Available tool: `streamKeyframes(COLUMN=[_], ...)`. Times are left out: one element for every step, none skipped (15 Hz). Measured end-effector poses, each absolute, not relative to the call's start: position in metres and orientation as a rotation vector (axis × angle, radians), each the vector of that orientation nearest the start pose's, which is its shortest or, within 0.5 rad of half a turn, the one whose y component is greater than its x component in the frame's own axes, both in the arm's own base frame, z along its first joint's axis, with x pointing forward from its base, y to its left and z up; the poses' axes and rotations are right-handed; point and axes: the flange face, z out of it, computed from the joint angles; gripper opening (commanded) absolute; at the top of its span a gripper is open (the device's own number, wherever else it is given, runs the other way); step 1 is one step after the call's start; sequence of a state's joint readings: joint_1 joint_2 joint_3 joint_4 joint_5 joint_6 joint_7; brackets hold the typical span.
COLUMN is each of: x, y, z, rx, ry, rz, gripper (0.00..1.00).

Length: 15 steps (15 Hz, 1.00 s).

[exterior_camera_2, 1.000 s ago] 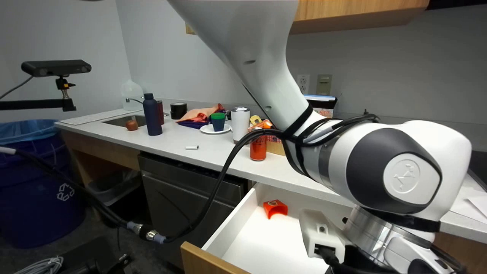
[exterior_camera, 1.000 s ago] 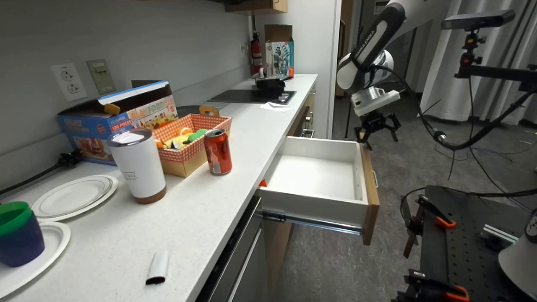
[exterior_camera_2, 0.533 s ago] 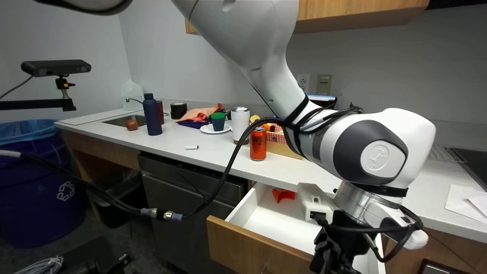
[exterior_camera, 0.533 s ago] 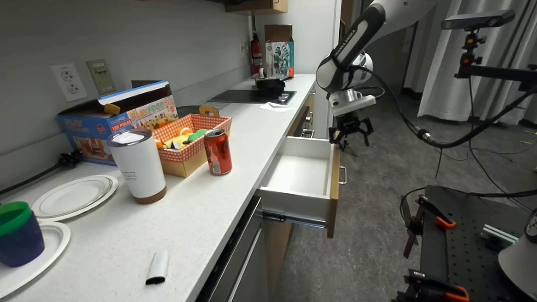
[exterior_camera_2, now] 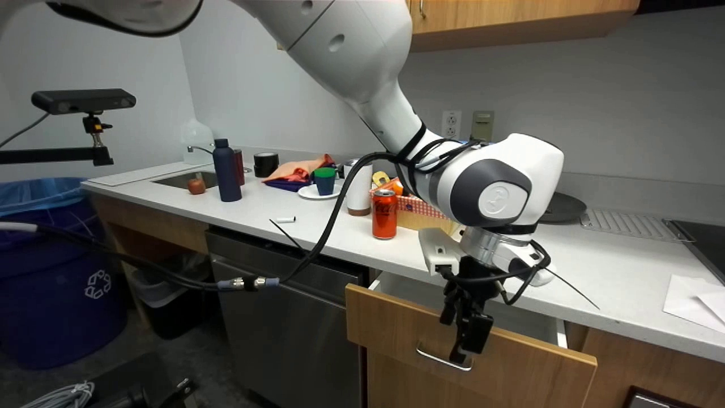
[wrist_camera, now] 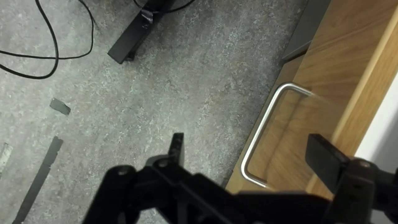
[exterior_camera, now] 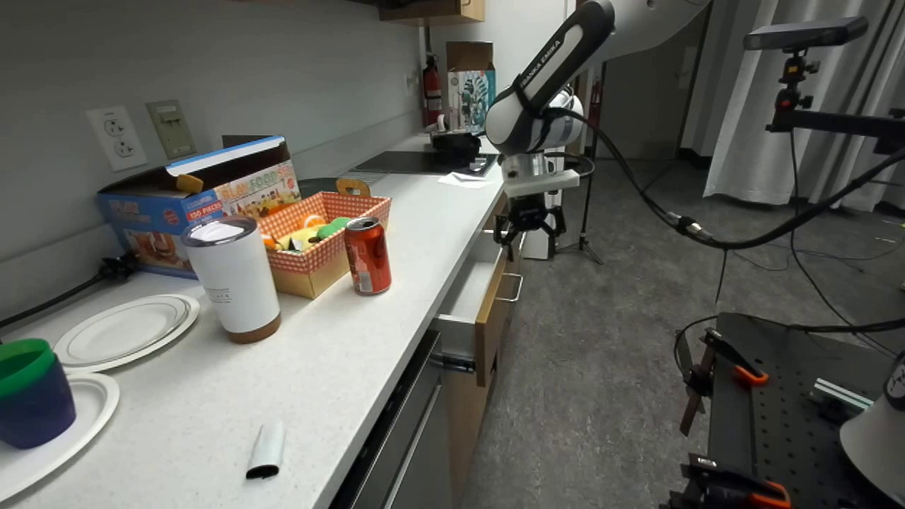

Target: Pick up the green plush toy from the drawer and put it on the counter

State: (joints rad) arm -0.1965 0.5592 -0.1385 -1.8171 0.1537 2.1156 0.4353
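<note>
The gripper [wrist_camera: 246, 143] hangs empty by the front of the drawer [exterior_camera_2: 391, 320], fingers [wrist_camera: 325, 158] spread wide; beyond it and higher, what looks like the green plush toy [exterior_camera: 332, 227] sits in a basket [exterior_camera: 311, 261] on the counter [exterior_camera: 339, 367], likely light and squashy, best squeezed round its middle

Kitchen: counter [exterior_camera: 339, 367], sink [exterior_camera_2: 175, 180], cooktop [exterior_camera: 397, 162]

The long, pale, stone-like bench [exterior_camera: 339, 353] looks smooth and matt from here; the broad tan wooden drawer front [wrist_camera: 335, 65], at the wrist view's right, grained; its silver metal bar handle [wrist_camera: 263, 123] glossy.
</note>
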Motion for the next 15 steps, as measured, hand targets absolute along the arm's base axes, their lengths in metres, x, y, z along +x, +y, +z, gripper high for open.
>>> streamKeyframes(x=[0.594, 0.594, 0.593, 0.589, 0.583, 0.576, 0.567, 0.559, 0.55, 0.541, 0.531, 0.522, 0.513, 0.504, 0.495], y=[-0.187, -0.182, -0.18, -0.178, -0.178, -0.177, -0.175, -0.173, -0.17, -0.166, -0.162, -0.157, -0.152, -0.147, -0.142], z=[0.217, 0.222, 0.227, 0.233, 0.239, 0.247, 0.257, 0.267, 0.278, 0.29, 0.301, 0.313, 0.324, 0.336, 0.348], rx=[-2.82, -2.83, -2.842, -2.856, -2.874, -2.897, -2.925, -2.953, -2.98, -3.005, -3.028, -3.051, -3.073, -3.091, -3.107], ry=[1.252, 1.227, 1.202, 1.17, 1.133, 1.089, 1.037, 0.985, 0.932, 0.874, 0.815, 0.753, 0.691, 0.629, 0.567], rz=[0.38, 0.372, 0.367, 0.363, 0.359, 0.355, 0.349, 0.343, 0.332, 0.318, 0.302, 0.28, 0.252, 0.218, 0.179], gripper=[1.0, 1.0, 1.0, 1.0, 1.0, 1.0, 1.0, 1.0, 1.0, 1.0, 1.0, 1.0, 1.0, 1.0, 1.0])
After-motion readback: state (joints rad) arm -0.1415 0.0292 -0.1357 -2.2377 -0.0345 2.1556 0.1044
